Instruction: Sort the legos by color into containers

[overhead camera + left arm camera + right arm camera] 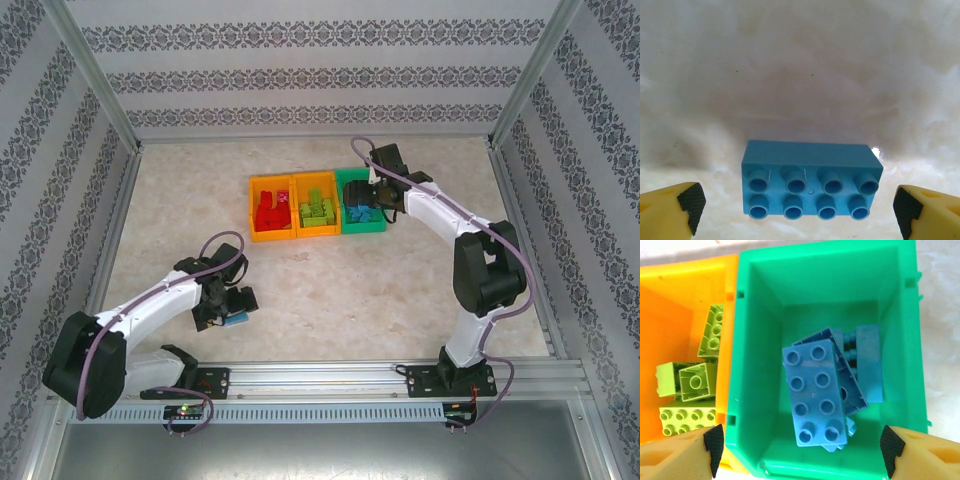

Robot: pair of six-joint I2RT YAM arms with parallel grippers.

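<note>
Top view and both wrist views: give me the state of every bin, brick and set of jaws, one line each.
Left orange bin, holds red bricks.
Middle orange bin, holds light green bricks.
Green bin, holds piled blue bricks.
Loose blue brick, on the table between the left jaws, ungripped.
Left jaws, open.
Right jaws, open over the green bin, empty.

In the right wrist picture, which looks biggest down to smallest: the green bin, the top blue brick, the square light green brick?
1. Green rectangular plastic bin
2. Blue eight-stud plastic brick on top
3. Light green square plastic brick
The blue one lies nearer the camera, possibly exaggerating its lead.
</note>
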